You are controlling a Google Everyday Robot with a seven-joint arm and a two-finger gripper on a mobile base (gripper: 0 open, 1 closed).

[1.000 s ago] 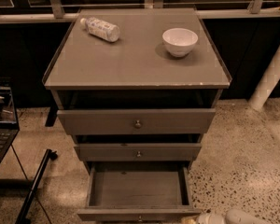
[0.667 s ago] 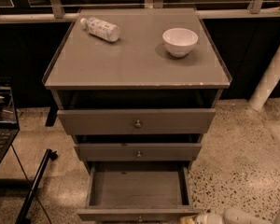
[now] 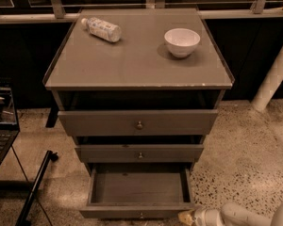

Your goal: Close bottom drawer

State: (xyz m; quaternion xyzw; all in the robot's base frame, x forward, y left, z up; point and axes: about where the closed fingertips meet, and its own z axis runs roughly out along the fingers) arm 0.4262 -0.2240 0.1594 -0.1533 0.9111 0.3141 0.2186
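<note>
Bottom drawer (image 3: pixel 139 206) stands pulled open, the gripper (image 3: pixel 186 217) just beside its front's right end, grip state unclear.

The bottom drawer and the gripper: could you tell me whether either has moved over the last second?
Both have moved slightly. The bottom drawer is pulled out slightly less than before, and the gripper remains low by its front right corner. The bottle and bowl are unmoved.

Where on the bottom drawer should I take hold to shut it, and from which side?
Take the bottom drawer at its front panel, around the small central knob, coming from the front: it stands pulled out, and a centred push likely keeps it straight. The gripper sits low by the panel's right end.
</note>
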